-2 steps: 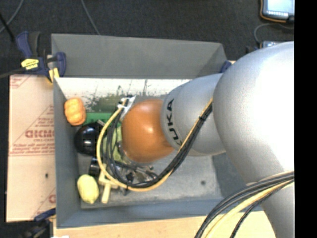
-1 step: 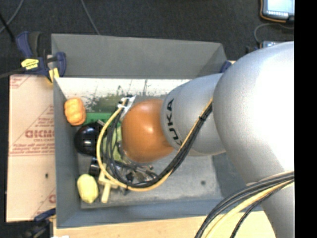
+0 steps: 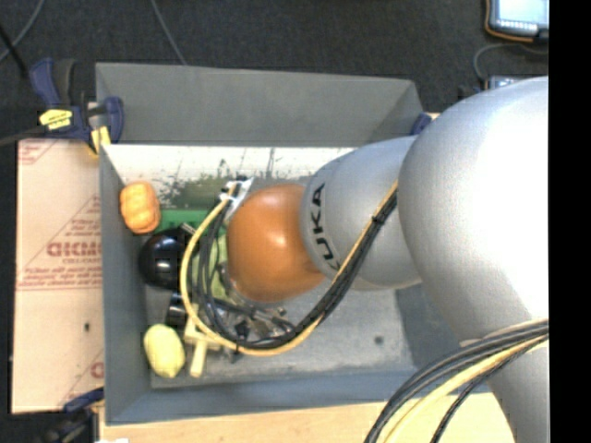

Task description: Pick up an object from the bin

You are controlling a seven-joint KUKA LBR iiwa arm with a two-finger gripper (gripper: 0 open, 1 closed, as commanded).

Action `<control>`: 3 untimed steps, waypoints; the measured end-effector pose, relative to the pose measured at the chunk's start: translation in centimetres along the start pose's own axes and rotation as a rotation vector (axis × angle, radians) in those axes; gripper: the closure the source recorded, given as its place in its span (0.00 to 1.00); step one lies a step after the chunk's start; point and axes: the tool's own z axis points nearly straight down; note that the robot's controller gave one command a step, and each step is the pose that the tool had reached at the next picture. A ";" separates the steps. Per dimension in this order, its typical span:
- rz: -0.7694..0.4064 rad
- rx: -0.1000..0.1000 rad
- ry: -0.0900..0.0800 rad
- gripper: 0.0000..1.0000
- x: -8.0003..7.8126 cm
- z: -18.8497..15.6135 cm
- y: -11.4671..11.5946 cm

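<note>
**STATION STATE: ARM LOW OVER LEFT HALF OF BIN**

The grey metal bin (image 3: 277, 109) stands on a light wood or cardboard surface. The loose things in view lie along the bin's left wall.

Near-left corner: a yellow lemon-shaped object (image 3: 163, 350) rests against the left wall. A cream peg-like piece (image 3: 196, 347) touches it on the side toward the bin's centre.

Midway along the left wall sits a glossy black ball (image 3: 163, 258).

Far-left corner: an orange pumpkin-shaped object (image 3: 139, 208) lies with a flat green item (image 3: 185, 218) just beside it.

The arm (image 3: 443, 210) reaches in over the right edge and slopes down toward the left half. The orange wrist cover (image 3: 268, 243) and the looped cables (image 3: 199, 257) stand above the hand (image 3: 245, 324), which sits low between the bin's centre and its near edge. Whether the hand is released or clenched cannot be told, and no object is seen grasped.

Assessment: the hand is nearest the cream piece and the lemon-shaped object, so one of these is the probable target, but which one cannot be confirmed. Both lie close to the walls, and that crowding probably accounts for the sloped approach from the open side.
</note>
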 end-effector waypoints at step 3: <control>0.002 0.001 0.000 1.00 0.0 -2.8 -0.1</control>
